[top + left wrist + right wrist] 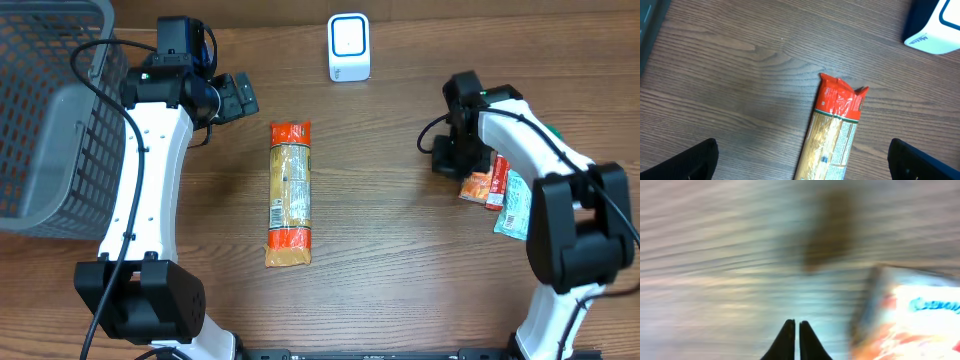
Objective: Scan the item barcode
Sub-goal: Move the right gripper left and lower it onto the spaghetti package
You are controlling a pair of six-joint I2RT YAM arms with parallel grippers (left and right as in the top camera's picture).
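One long spaghetti pack (290, 194) lies flat on the wooden table (400, 260), in front of the white barcode scanner (349, 47) and slightly to the scanner's left. Its long axis runs straight toward and away from the scanner, with one orange crimped end nearest it.

The left gripper (240, 95) hangs to the scanner's left, just beside that near end. Its jaws are spread wide with nothing between them, and its wrist view looks down on the orange end lying between the two fingertips.

The right gripper (795, 326) sits to the scanner's right, well apart from the pack. Its fingers are pressed together on nothing, low over the table beside some snack packets (500, 190).

The left arm looks better placed, and closing across the pack's narrow width seems the sensible grip. Where the barcode sits is too small to tell.

A grey wire basket (50, 110) stands farther left of the scanner.
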